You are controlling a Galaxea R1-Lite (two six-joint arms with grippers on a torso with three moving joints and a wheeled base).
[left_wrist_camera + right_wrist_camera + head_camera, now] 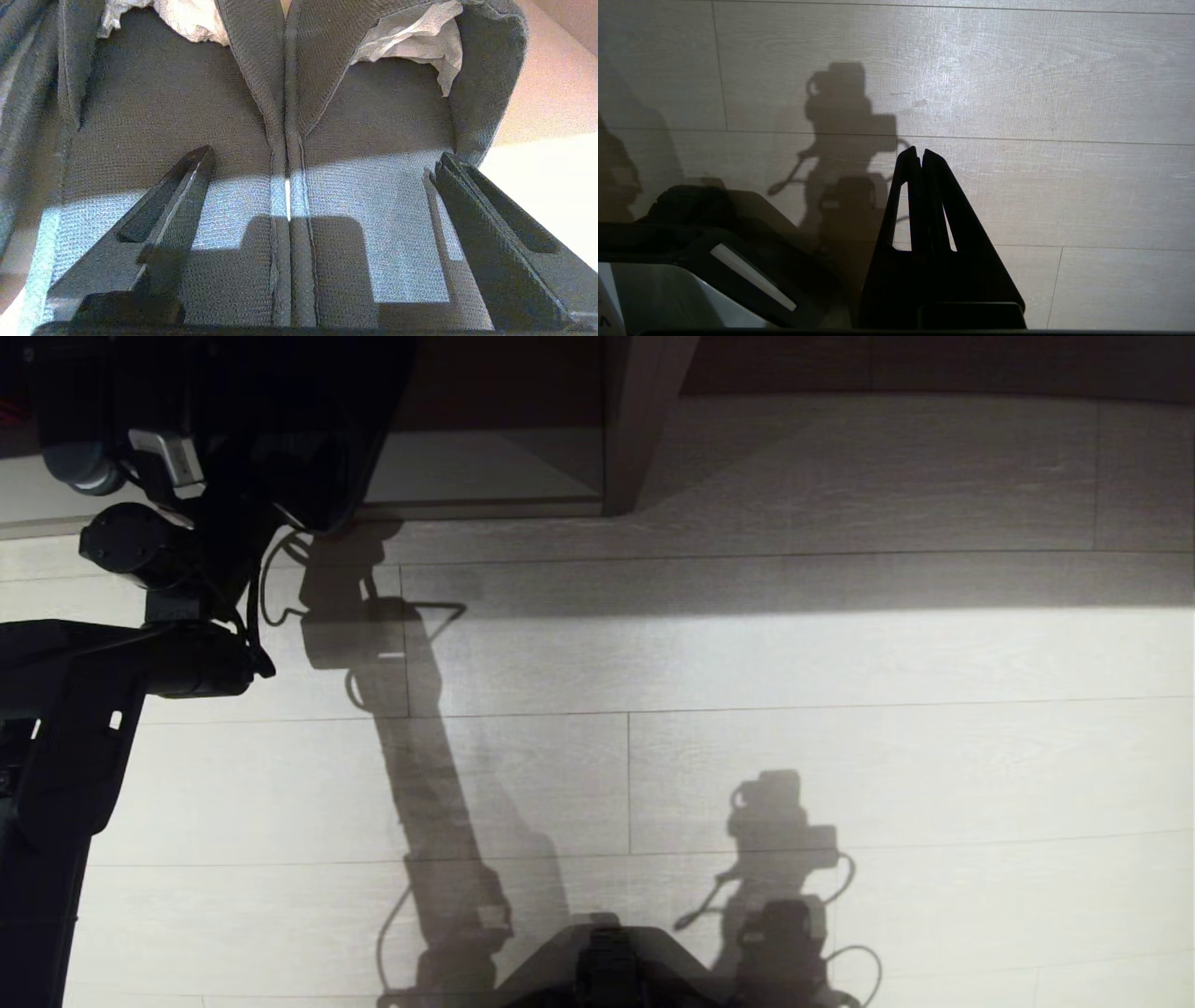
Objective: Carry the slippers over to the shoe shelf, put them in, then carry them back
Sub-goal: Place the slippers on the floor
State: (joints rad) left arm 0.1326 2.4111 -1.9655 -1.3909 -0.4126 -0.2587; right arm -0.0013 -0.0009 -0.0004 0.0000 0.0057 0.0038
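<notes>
Though toes unseen, slippers [289,140] paper-stuffed.

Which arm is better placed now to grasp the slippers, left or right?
Left. Its pincer is open, one finger over each of the slippers, which lie side by side with touching edges between the fingers. The right pincer is shut over bare floor.

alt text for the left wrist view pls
The left gripper, open, hangs close over the slippers, which lie side by side and touching, one finger over each insole. Crumpled white paper stuffs both toes.
</notes>
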